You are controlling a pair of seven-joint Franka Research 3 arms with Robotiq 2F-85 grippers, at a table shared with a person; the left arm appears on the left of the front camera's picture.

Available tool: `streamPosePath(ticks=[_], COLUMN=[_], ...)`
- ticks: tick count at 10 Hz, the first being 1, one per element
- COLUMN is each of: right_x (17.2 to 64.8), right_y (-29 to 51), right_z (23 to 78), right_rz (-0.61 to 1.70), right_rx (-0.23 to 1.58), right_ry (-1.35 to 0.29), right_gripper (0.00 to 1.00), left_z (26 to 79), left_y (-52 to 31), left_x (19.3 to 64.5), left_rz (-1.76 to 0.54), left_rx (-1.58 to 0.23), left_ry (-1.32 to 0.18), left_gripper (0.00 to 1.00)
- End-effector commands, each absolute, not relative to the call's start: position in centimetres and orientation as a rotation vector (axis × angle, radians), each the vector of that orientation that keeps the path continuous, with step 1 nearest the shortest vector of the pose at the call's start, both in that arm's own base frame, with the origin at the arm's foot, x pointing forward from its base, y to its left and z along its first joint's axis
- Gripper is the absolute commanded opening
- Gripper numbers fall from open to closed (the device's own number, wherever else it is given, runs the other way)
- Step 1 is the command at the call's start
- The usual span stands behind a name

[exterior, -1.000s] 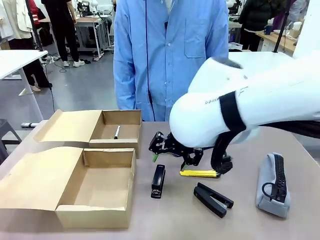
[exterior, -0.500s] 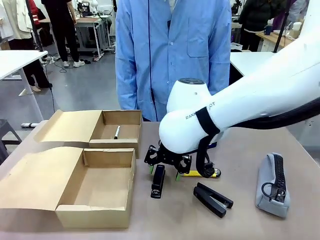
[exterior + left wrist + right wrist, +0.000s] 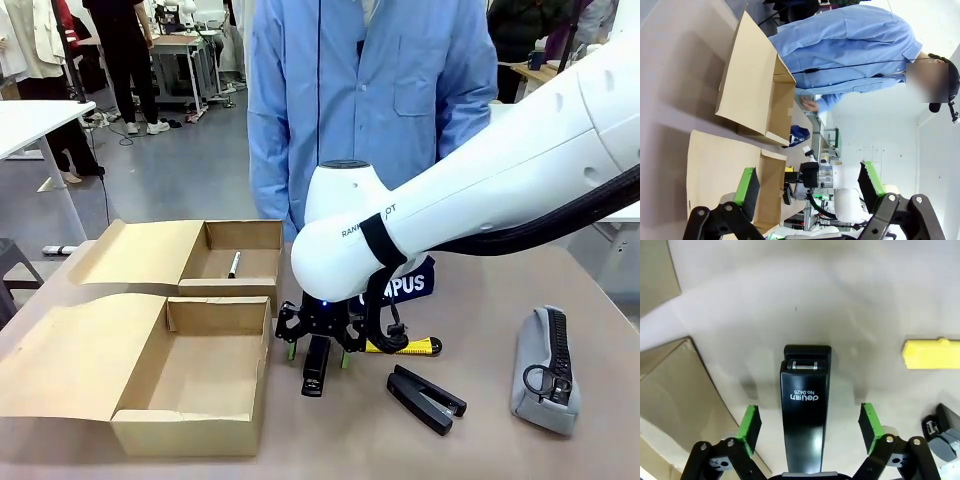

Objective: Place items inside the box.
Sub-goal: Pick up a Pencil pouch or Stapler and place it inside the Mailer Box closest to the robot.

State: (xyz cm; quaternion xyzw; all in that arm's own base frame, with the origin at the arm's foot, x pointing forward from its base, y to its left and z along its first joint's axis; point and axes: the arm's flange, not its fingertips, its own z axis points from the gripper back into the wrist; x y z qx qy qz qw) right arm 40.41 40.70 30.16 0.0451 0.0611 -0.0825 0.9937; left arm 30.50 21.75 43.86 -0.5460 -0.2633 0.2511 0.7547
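**Right arm lowers over stapler on shared table**

The right arm reaches in from the right and across the middle of the table point(image 3: 490, 310), its wrist bent so the right tool point(image 3: 317, 352) points straight down at the tabletop. Its green-padded fingers point(image 3: 751, 422) stand apart on either side of a black stapler point(image 3: 316, 372) that lies flat. A gap shows on both sides, and neither pad touches it.

The stapler sits just right of the near box point(image 3: 185, 430). A yellow knife point(image 3: 405, 346) lies close by on its other side, with a second stapler point(image 3: 427, 398), hinged open, in front of that. A navy pouch point(image 3: 412, 284) shows behind the arm. A grey case point(image 3: 545, 375) lies well apart at the right. A marker point(image 3: 234, 264) rests inside the far box point(image 3: 225, 290).

The left tool point(image 3: 809, 172) hangs in the air with its fingers spread wide, looking over both boxes. A person point(image 3: 370, 90) in a blue shirt stands at the far side.
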Motion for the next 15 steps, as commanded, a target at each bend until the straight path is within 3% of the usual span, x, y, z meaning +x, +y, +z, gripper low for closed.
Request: streamPosePath(ticks=[1, 2, 4, 5, 7, 15], right_x=[40.7, 40.3, 40.3, 40.2, 39.8, 39.4], right_y=[41.4, 41.2, 41.4, 41.4, 41.5, 42.2], right_z=[30.6, 30.5, 30.5, 30.5, 30.4, 30.7], right_rz=[-0.132, -0.124, -0.118, -0.114, -0.101, -0.084], right_rx=[0.053, 0.046, 0.052, 0.050, 0.046, 0.036], right_ry=[0.123, 0.130, 0.130, 0.132, 0.135, 0.151], right_gripper=[0.40, 0.00, 0.00, 0.15, 0.00, 0.00], left_z=[43.8, 43.8, 43.8, 43.8, 43.8, 43.8], left_y=[21.8, 21.8, 21.8, 21.8, 21.8, 21.8], left_x=[30.4, 30.4, 30.4, 30.4, 30.4, 30.4], left_rz=[0.528, 0.528, 0.528, 0.528, 0.528, 0.528], left_rx=[-1.199, -1.199, -1.199, -1.199, -1.199, -1.199], left_ry=[-0.591, -0.591, -0.591, -0.591, -0.591, -0.591], left_gripper=[1.00, 1.00, 1.00, 1.00, 1.00, 1.00])
